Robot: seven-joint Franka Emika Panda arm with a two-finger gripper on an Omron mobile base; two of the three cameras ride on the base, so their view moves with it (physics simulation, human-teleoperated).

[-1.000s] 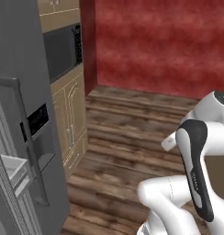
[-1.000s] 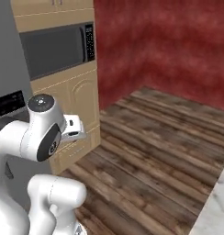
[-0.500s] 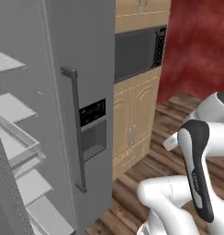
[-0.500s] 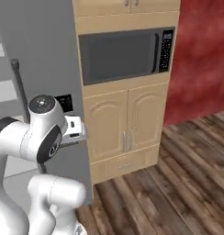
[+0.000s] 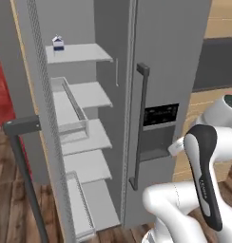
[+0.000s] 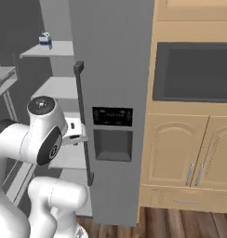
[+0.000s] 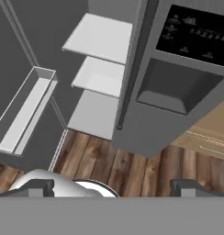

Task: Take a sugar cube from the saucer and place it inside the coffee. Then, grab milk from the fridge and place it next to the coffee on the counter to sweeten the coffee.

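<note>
The tall grey fridge (image 5: pixel 170 71) stands with its left door swung open, pale shelves exposed. The small white milk carton with a dark blue band (image 5: pixel 57 43) sits upright on the top shelf (image 5: pixel 77 53), well above the arm. The closed right door, with its long dark bar handle (image 5: pixel 140 128) and black dispenser panel (image 6: pixel 112 116), stands between the wrist and the shelves. Tan wooden cabinets (image 6: pixel 190 153) adjoin on the right. The gripper (image 7: pixel 114 186) is spread wide, empty. Since half a second ago the base has turned, bringing the carton into sight.
</note>
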